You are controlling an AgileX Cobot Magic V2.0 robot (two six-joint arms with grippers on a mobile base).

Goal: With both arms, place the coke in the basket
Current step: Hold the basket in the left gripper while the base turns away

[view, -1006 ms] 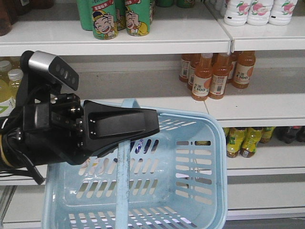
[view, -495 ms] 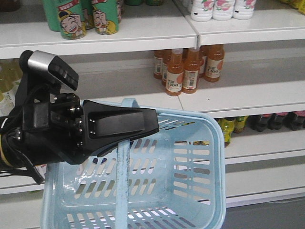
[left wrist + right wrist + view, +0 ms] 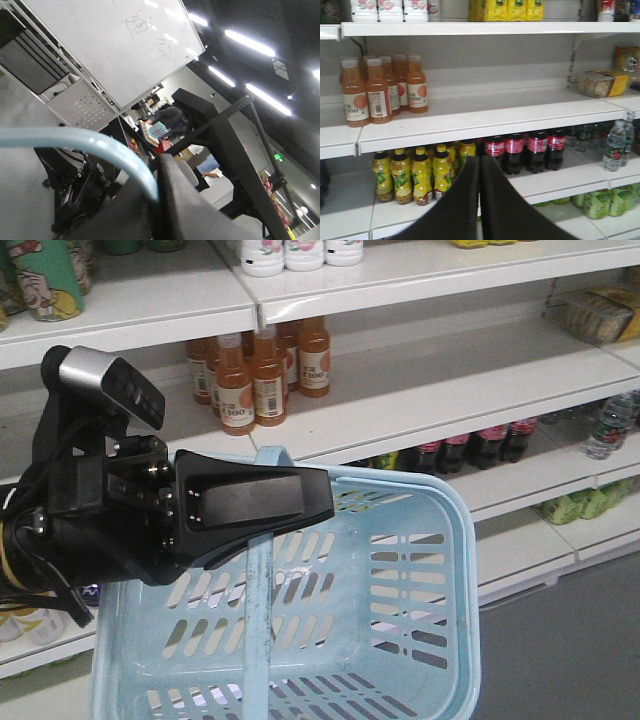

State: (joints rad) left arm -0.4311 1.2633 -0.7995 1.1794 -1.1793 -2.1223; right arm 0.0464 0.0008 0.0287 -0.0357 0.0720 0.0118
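Note:
My left gripper is shut on the flat handle of the pale blue basket and holds it up in front of the shelves. The basket looks empty. In the left wrist view the blue handle runs into the closed left gripper. Several coke bottles, dark with red labels, stand in a row on a lower shelf. My right gripper is shut on nothing, pointing at the shelf just left of that row. The coke also shows behind the basket's far rim.
Orange juice bottles stand on the shelf above, yellow drink bottles left of the coke, water bottles to its right. Green packs sit on the lowest shelf. Grey floor lies right of the basket.
The shelves have slid left across the front view, bringing the coke row and water bottles into sight. The left gripper keeps its hold on the basket handle.

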